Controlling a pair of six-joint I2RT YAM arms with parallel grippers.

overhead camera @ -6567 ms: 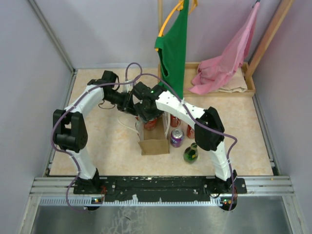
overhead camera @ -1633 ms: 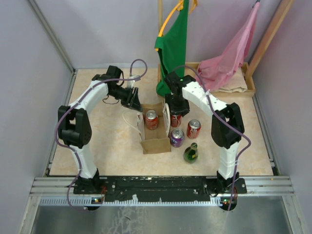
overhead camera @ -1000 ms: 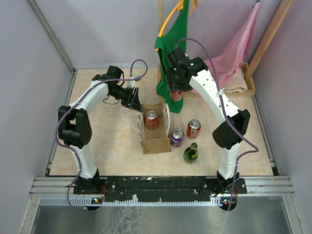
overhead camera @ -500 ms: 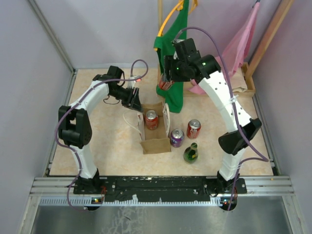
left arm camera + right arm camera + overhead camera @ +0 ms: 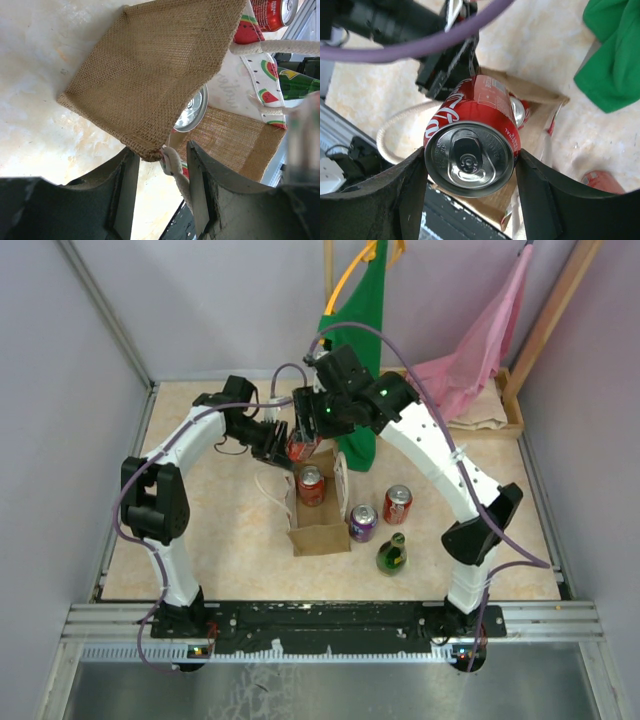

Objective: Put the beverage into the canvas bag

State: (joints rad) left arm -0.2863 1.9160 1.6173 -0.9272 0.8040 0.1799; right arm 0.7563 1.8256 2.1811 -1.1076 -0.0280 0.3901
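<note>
Two arms are gathered over the canvas bag [image 5: 318, 502], which stands open on the tabletop [image 5: 220, 530] with one can [image 5: 310, 484] already inside. The bag's mouth lies just below and nearward of the right end effector [image 5: 301, 437], in which a red cola can [image 5: 471, 146] is clamped, long axis along the fingers. A rope handle [image 5: 172, 162] lies loose between the fingers of the left end effector [image 5: 161, 165]. White Coca-Cola script is partly readable.

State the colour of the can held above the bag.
Red, with white lettering; the can shows best in the right wrist view.

The marbled table [image 5: 210, 530] carries the canvas bag [image 5: 318, 530], cans and a bottle [image 5: 391, 555].
</note>
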